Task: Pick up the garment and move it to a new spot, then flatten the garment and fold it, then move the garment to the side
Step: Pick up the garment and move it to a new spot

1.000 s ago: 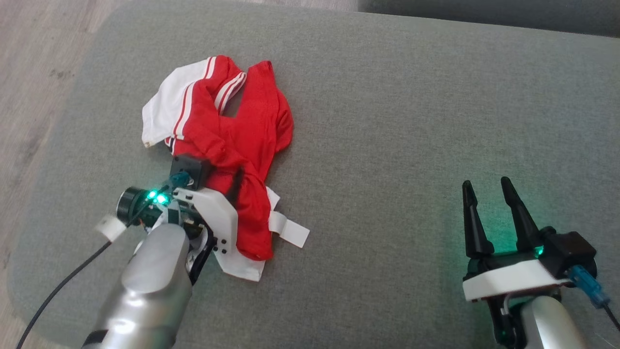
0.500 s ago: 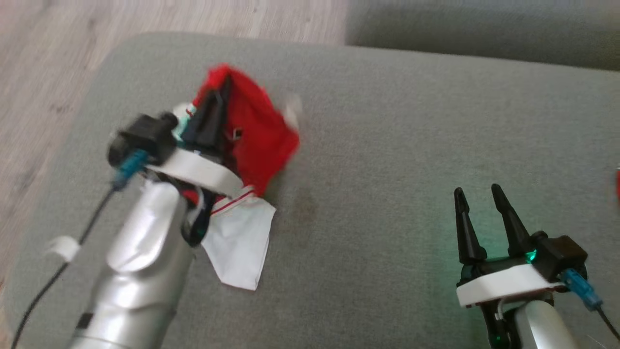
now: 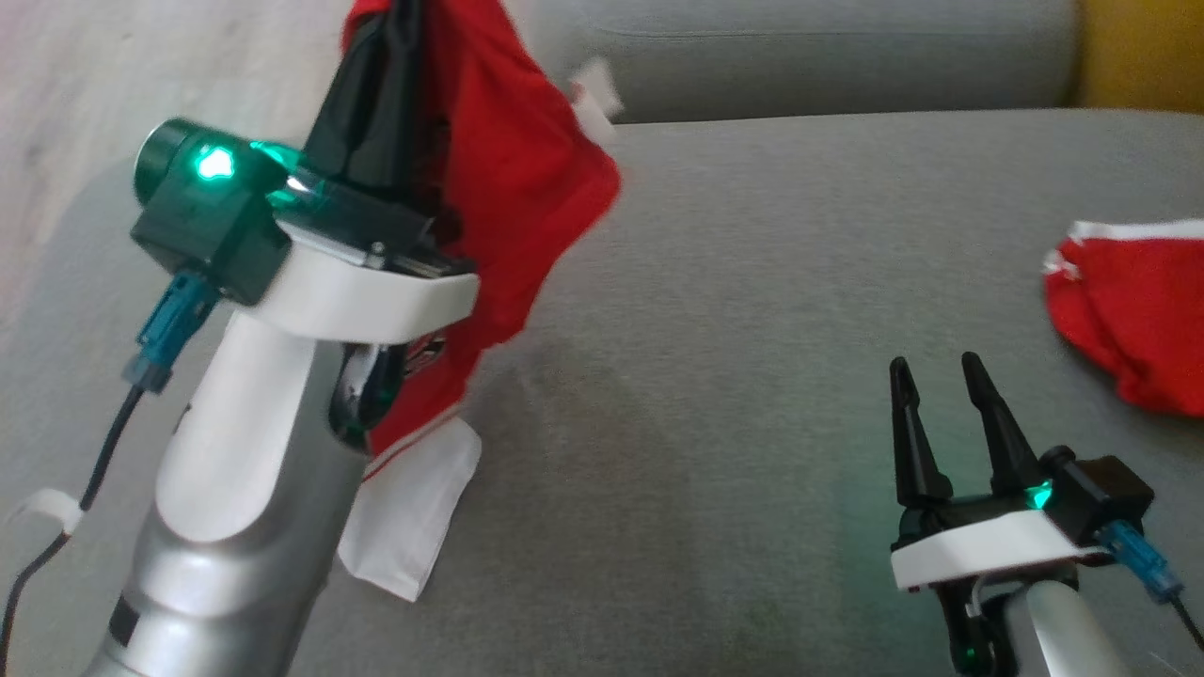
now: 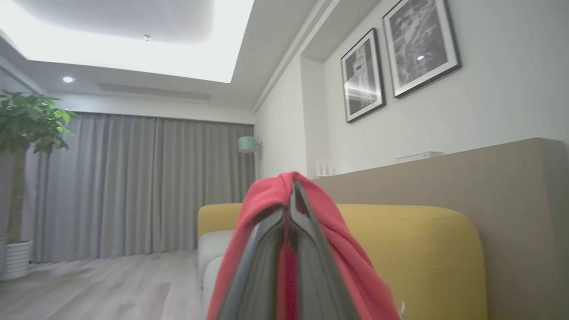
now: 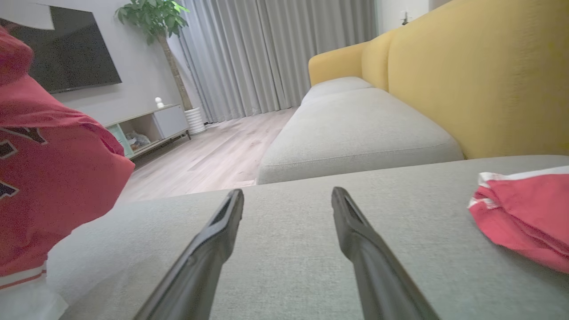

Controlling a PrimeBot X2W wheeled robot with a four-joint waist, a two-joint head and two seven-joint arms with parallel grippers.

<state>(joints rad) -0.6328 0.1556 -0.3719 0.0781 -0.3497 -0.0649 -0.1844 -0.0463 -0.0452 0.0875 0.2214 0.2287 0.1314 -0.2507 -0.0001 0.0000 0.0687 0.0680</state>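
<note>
The garment [image 3: 527,188] is a red jersey with white trim. It hangs in the air at the upper left of the head view, its white lower part [image 3: 414,517] trailing down to the grey cushion. My left gripper [image 3: 395,38] is raised high and shut on the garment's top; in the left wrist view the red cloth [image 4: 346,249] drapes over both sides of the closed fingers [image 4: 266,266]. My right gripper [image 3: 936,369] stands open low at the right over bare cushion, with nothing between its fingers [image 5: 209,249]. The hanging jersey [image 5: 53,178] shows at the left of the right wrist view.
The grey sofa cushion [image 3: 752,329] spreads under both arms. A second red and white garment [image 3: 1138,301] lies bunched at the right edge, also seen as a red heap [image 5: 524,213]. A yellow backrest [image 5: 466,66] rises behind, and wooden floor [image 3: 56,94] lies off the left edge.
My left gripper closed on the jersey and lifted it off the cushion, high toward the top of the view. The head camera tilted up. The right gripper stayed open and moved a little, rising slightly.
</note>
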